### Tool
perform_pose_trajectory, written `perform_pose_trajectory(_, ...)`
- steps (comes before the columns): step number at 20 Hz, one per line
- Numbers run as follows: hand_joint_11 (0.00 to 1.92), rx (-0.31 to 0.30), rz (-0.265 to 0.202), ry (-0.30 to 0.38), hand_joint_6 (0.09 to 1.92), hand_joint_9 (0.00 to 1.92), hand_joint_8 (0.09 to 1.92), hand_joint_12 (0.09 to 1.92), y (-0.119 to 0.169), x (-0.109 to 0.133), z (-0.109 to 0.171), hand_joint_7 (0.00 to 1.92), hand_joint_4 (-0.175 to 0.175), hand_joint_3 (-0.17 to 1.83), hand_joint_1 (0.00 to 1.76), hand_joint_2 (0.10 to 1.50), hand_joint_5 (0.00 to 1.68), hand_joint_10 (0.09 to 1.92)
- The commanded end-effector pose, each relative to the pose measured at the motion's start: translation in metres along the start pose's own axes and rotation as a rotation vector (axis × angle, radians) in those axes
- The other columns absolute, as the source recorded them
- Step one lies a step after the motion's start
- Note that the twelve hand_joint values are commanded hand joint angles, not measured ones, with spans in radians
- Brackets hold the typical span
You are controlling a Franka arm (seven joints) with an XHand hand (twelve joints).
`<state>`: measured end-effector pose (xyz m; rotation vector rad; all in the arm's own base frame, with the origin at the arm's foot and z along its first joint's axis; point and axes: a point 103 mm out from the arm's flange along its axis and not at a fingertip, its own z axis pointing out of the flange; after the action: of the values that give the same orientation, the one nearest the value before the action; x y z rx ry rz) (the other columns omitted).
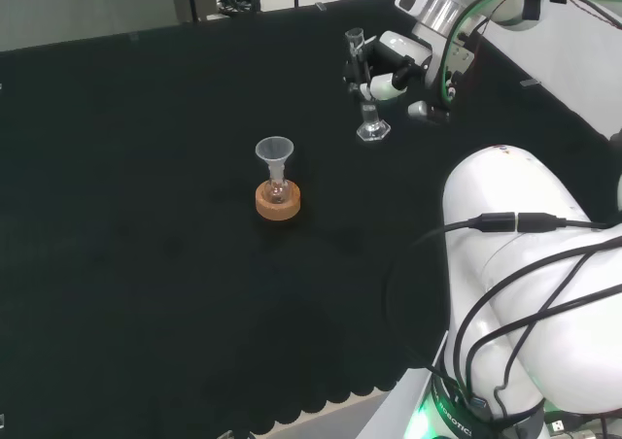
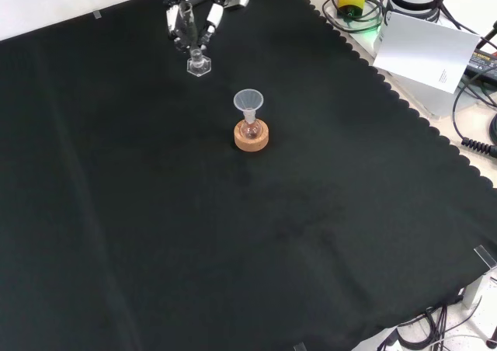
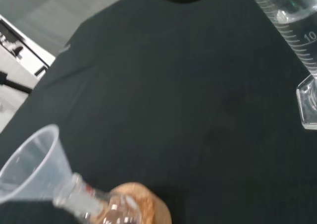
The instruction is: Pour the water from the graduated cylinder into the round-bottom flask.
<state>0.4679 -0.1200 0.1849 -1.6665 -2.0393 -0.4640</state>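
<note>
Fingers curled round the graduated cylinder, base well above the cloth. Funnel-topped round-bottom flask stands apart; pouring not begun.

A black cloth covers the bench. Near its middle a round-bottom flask sits in a cork ring, and a funnel stands in the flask's neck. In the head view, a graduated cylinder is held upright above the cloth to the right of the flask and farther back, well apart from it. The hand is at the cylinder, just to its right in that view. In the front view, the cylinder is above and left of the flask, with the hand around its upper part. The arm's links rise at the head view's right.
</note>
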Motion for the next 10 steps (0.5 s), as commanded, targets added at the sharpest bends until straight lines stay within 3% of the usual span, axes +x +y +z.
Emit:
perform_pose_trajectory(1,1.17,0.092,0.008,-0.081,0.97,1.37,0.73,0.74,-0.037,0.013,0.005,1.12,0.02,-0.02,1.25,1.08,1.06,0.16)
perform_pose_trajectory(7,1.17,0.175,0.001,-0.197,0.97,1.37,0.73,0.74,-0.068,0.033,0.02,1.12,0.021,-0.02,1.25,1.08,1.06,0.16)
perform_pose_trajectory(10,1.17,0.245,0.002,-0.271,0.97,1.37,0.73,0.74,-0.072,0.041,0.031,1.13,0.021,-0.02,1.25,1.08,1.06,0.16)
